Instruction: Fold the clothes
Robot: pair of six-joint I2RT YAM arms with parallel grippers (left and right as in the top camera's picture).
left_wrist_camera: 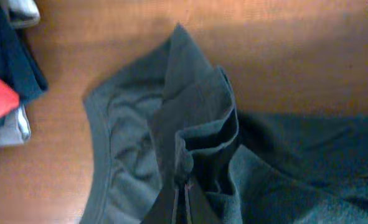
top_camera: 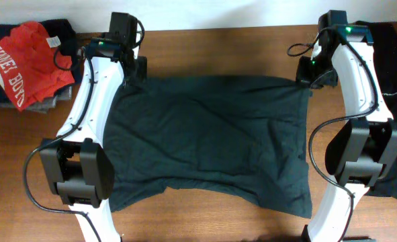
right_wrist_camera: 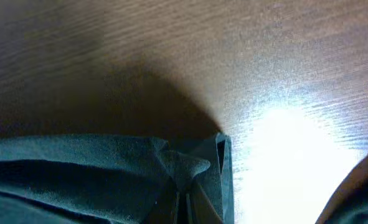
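because the dark shirt (top_camera: 211, 134) must lie flat for folding, my left pincer (top_camera: 136, 74) and right pincer (top_camera: 310, 84) each clench a far corner, spreading it.

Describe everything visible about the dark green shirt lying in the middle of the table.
The dark grey-green soft cloth T-shirt lies spread and wrinkled on the brown wooden table. Its two far corners are pinched and bunched: one in the shut left pincer, the other in the right pincer. A hemmed edge curls beside the left grip. Its near edge runs unevenly.
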